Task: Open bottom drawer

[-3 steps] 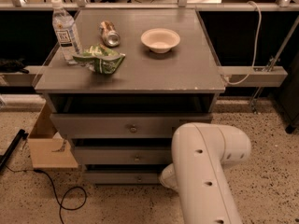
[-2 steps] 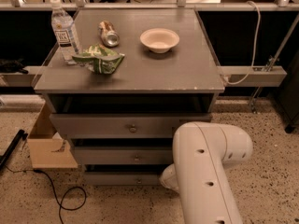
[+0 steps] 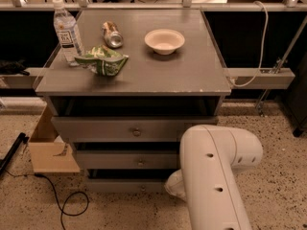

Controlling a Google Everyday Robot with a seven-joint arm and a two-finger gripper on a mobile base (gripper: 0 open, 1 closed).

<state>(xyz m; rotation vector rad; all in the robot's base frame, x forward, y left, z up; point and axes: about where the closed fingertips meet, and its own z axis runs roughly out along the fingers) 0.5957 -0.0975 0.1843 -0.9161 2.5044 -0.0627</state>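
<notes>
The grey cabinet [image 3: 134, 75] has three drawers. The bottom drawer [image 3: 120, 185] is the lowest, with a slim grey front and a small round knob [image 3: 142, 189]. It looks partly open, with a dark gap above it. The middle drawer [image 3: 129, 160] and the tall top drawer [image 3: 115, 128] sit above it. My white arm [image 3: 216, 171] fills the lower right and reaches down beside the bottom drawer's right end. My gripper pokes out at the left of the arm there.
On the cabinet top stand a water bottle [image 3: 67, 32], a lying can [image 3: 112, 35], a green chip bag [image 3: 103, 61] and a white bowl [image 3: 164, 41]. A cardboard box [image 3: 48, 147] and a black cable [image 3: 62, 200] lie on the floor at the left.
</notes>
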